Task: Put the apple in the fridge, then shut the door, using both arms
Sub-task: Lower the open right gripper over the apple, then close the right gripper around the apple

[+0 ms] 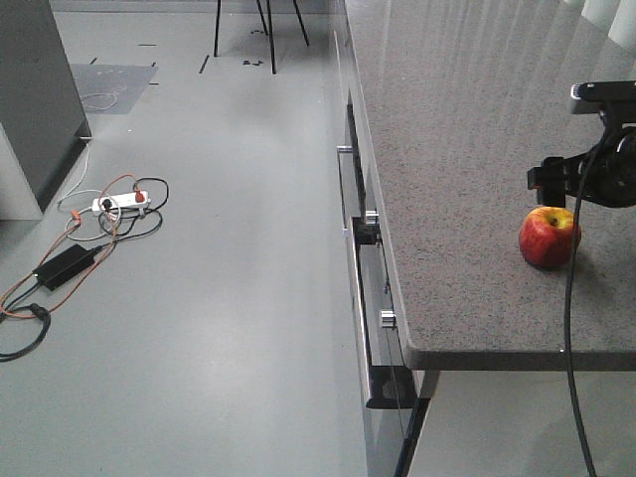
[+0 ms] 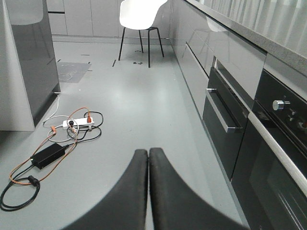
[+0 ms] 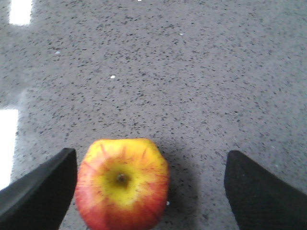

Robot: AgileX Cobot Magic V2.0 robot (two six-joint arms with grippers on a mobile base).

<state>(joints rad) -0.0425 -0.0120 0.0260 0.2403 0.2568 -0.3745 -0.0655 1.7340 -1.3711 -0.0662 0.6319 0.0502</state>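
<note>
The right arm's black two-finger gripper (image 3: 151,158) is spread wide and holds nothing. Its fingers stand either side of the fruit, above the long grey speckled stone counter (image 1: 467,149) that fills the front view from 12 to 4 o'clock. At 9 to 10 o'clock in that view stands a tall dark grey cabinet body (image 1: 30,109), probably the fridge; its door is not shown. The left arm's black gripper (image 2: 147,155) has its fingers pressed together with nothing between them and hangs over the grey floor.

The round red apple with a yellow crown (image 3: 122,184) sits stem up on the counter near its front edge, at 7 o'clock in the right wrist view. It is close against one finger and well apart from the other; contact cannot be judged.

The step in hand looks like the first pick-up. The next move calls for centring the fingers on the apple, lowering if needed, and closing gently so it does not roll.
</note>
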